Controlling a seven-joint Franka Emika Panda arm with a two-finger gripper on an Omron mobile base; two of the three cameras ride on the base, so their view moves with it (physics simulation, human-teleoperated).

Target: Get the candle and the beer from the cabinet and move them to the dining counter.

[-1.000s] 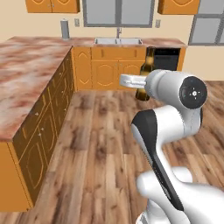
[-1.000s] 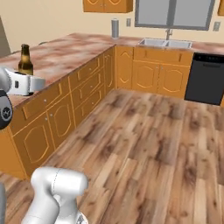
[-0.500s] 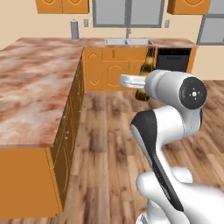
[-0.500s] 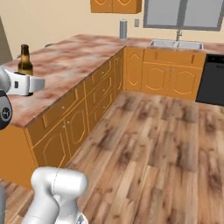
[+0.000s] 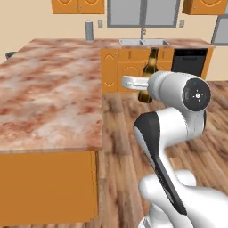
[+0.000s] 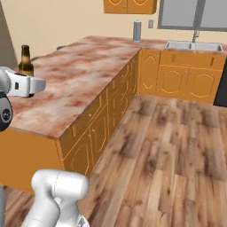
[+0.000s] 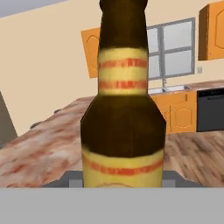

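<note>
Gripper [image 5: 143, 83] closed on the beer [image 5: 150, 75], gripping its lower body; bottle upright, long neck standing clear above the white hand. From the hand view the beer [image 7: 123, 105] sits dead centre and very close, brown glass with tan label bands striped red, gripper [image 7: 122, 181] at its base. From the right base view the bottle's neck and shoulder [image 6: 25, 61] rise behind the hand, held in the air just off the near end of the dining counter [image 6: 84, 75], not resting on it. That marbled top [image 5: 49, 93] runs long and wide to the arm's left, orange base below. Farther back, sink [image 5: 142, 42] under a window [image 5: 143, 12], black dishwasher [image 5: 189, 60] to its right. Orange wall cabinet [image 5: 78, 6] hangs high on the back wall, doors closed. A grey cylinder [image 5: 89, 30] stands at the counter's far end. Wood plank floor [image 6: 177, 146].
</note>
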